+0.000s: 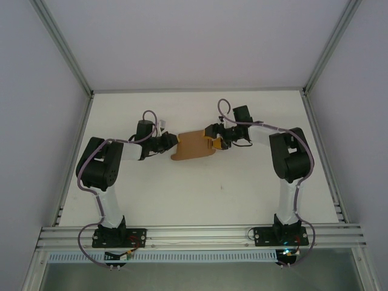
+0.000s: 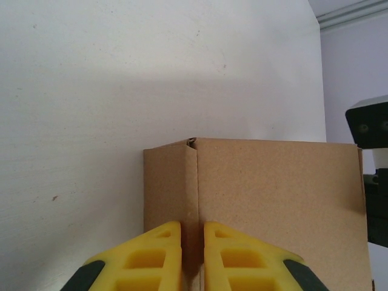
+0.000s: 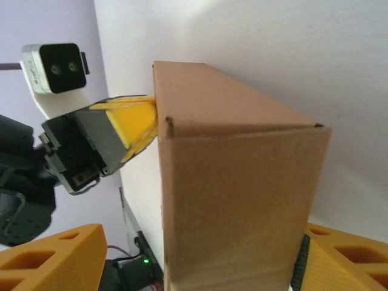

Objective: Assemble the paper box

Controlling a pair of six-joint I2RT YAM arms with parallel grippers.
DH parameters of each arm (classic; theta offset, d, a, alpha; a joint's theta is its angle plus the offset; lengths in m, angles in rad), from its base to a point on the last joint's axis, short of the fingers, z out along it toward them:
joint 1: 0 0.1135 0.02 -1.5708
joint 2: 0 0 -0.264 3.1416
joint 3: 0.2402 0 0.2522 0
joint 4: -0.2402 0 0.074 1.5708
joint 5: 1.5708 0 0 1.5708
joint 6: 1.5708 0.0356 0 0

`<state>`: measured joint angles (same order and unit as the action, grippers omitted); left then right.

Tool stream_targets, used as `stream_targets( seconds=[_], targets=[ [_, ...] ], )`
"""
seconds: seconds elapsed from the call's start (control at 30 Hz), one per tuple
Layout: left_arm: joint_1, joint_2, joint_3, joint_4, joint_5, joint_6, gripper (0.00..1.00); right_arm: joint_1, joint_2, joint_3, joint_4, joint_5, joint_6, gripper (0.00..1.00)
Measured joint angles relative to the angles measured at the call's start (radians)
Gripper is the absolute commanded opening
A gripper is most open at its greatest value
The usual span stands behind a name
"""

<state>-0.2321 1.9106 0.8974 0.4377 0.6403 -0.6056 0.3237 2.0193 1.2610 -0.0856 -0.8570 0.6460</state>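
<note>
The paper box (image 1: 193, 147) sits between my two arms over the middle of the table (image 1: 242, 188), folded up into a rectangular body; I cannot tell whether it rests on the surface. My left gripper (image 2: 193, 242) is pinched tight on a thin cardboard edge at the box's left end, its fingers almost meeting. My right gripper (image 1: 217, 143) is spread wide around the right end. One finger lies against a wall and the other stands apart, so it grips nothing. I judge the best approach is to hold the left pinch steady and close the right slowly, square to the walls, so nothing skews or crushes. The table is plain white, enclosed by pale panels and an aluminium frame (image 1: 200, 233).
</note>
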Motion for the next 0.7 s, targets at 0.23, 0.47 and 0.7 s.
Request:
stream_targets(
  seconds=[0.23,0.47,0.7],
  targets=[
    [-0.003,0.032,0.004,0.061,0.032,-0.004,0.16,0.0,0.028,0.0,0.068,-0.035,0.047,0.52],
    [-0.008,0.018,0.005,0.029,0.0,0.034,0.89,0.0,0.027,0.002,0.059,-0.03,0.054,0.45],
    [-0.103,-0.254,0.021,-0.164,-0.245,0.308,1.0,-0.008,-0.001,0.127,-0.208,0.052,0.096,0.36]
  ],
)
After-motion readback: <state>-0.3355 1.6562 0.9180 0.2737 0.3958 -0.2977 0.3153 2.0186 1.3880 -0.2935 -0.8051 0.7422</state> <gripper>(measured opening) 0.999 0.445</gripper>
